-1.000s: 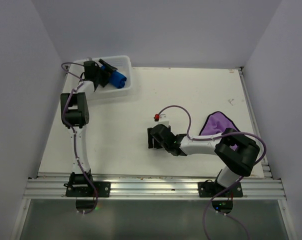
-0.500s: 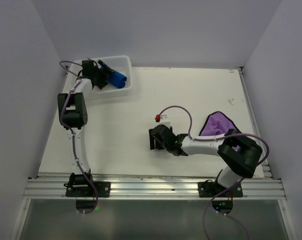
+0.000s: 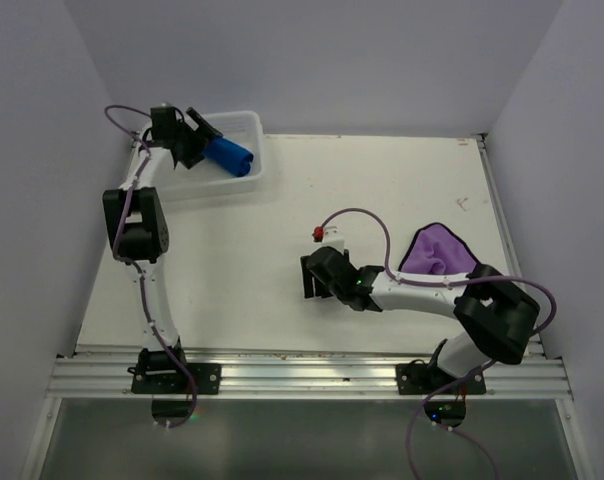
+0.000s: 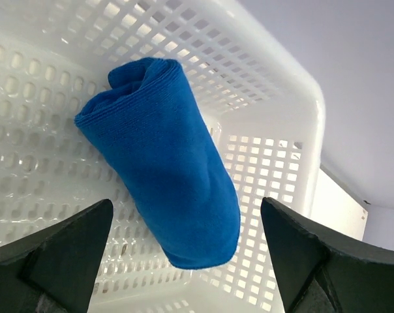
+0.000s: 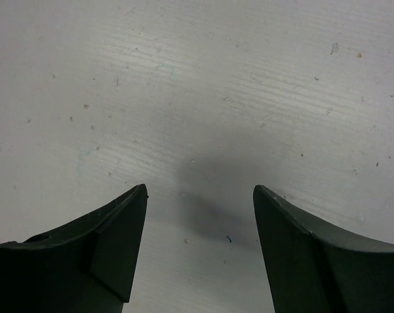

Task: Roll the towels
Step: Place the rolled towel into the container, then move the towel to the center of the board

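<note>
Blue towel (image 4: pixel 164 163): rolled up, lying inside the white mesh basket (image 4: pixel 282 85).
Basket: sits at the far left corner of the table (image 3: pixel 282 220).
Left gripper (image 3: pixel 195 142): wide open over the basket. The blue roll shows between its two fingers, with a gap on each side. It holds nothing.
Purple towel (image 3: pixel 437 250): not rolled. It lies loose on the right side of the table, and the right arm hides part of it.
Right gripper (image 5: pixel 200 195): open, holding nothing, pointing down at bare table near the middle, well apart from the purple towel.
</note>
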`<state>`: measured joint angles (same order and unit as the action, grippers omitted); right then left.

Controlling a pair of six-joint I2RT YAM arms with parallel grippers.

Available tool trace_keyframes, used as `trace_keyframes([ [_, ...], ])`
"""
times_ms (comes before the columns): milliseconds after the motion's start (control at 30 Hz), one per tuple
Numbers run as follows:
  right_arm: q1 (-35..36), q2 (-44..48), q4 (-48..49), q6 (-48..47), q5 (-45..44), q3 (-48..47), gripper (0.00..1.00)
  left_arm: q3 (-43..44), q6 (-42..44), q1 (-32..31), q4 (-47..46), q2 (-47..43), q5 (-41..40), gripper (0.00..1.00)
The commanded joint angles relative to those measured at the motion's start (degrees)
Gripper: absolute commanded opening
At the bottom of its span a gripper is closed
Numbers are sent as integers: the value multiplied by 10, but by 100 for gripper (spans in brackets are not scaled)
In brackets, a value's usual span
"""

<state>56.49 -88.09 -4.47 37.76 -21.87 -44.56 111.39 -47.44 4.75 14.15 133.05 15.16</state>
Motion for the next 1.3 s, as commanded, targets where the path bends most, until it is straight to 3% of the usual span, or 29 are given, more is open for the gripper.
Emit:
trace_keyframes([
  [0,-2,25,-22,-25,-20,-39,70,24,40,10,27,-64,-9,100],
  [167,-3,45,-65,-56,-57,-82,70,-7,99,4,36,-135,15,100],
  [433,-68,84,-217,-80,-159,-168,61,-127,220,-82,73,-345,-82,100],
  [667,-136,150,-326,-33,-230,-136,50,-461,211,-135,-32,-617,-67,100],
  [867,-163,153,-395,4,-229,-96,48,-585,239,-163,-41,-670,-44,100],
  [1267,-204,28,-379,33,-185,-62,46,-580,232,-186,-29,-673,5,100],
])
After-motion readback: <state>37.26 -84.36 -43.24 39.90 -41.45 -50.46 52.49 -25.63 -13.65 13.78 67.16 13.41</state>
